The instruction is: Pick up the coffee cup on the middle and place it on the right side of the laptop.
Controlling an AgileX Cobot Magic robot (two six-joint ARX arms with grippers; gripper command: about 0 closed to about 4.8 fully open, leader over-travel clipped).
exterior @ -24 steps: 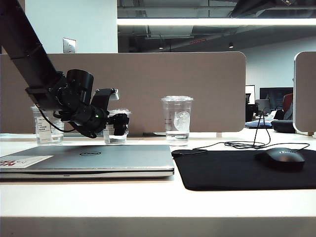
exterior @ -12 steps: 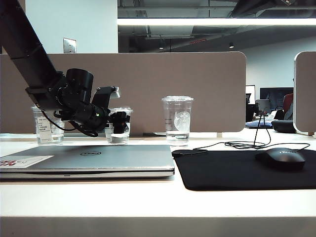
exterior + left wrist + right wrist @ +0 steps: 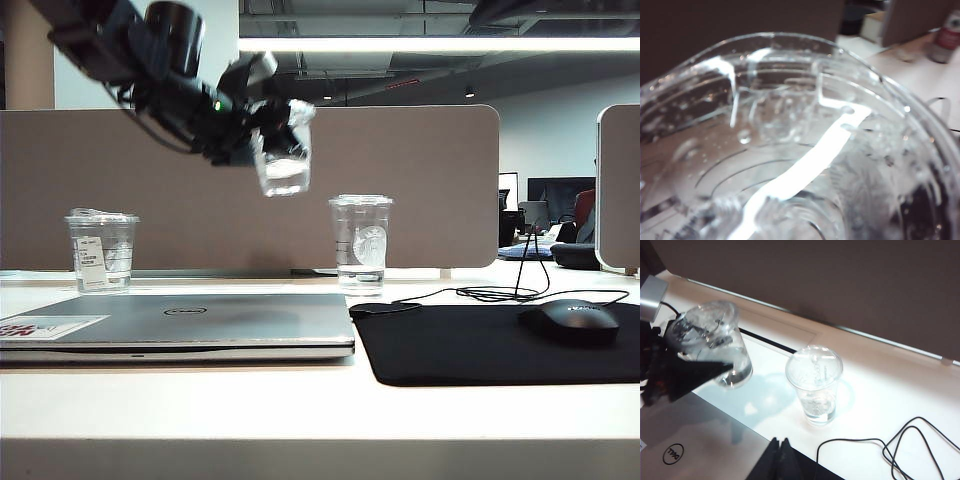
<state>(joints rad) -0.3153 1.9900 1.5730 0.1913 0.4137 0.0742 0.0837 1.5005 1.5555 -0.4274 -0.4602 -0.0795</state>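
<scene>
Left claw (image 3: 262, 140), clamped on the cup (image 3: 283, 150), has lifted it high off the worktop (image 3: 300, 400); carrying right past the laptop (image 3: 180, 325) comes next. Right claw (image 3: 780, 452) hovers closed, idle.

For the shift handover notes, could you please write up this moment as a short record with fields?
held item: coffee cup, tilted, in the air above the desk
holder: left gripper, shut on the cup
cup contents: a little water
right gripper: fingertips close together at the edge of its wrist view, holding nothing
laptop: closed, flat on the desk
other cups: Starbucks cup right of the laptop's far corner; labelled cup at far left
right of laptop: mouse pad with mouse
</scene>
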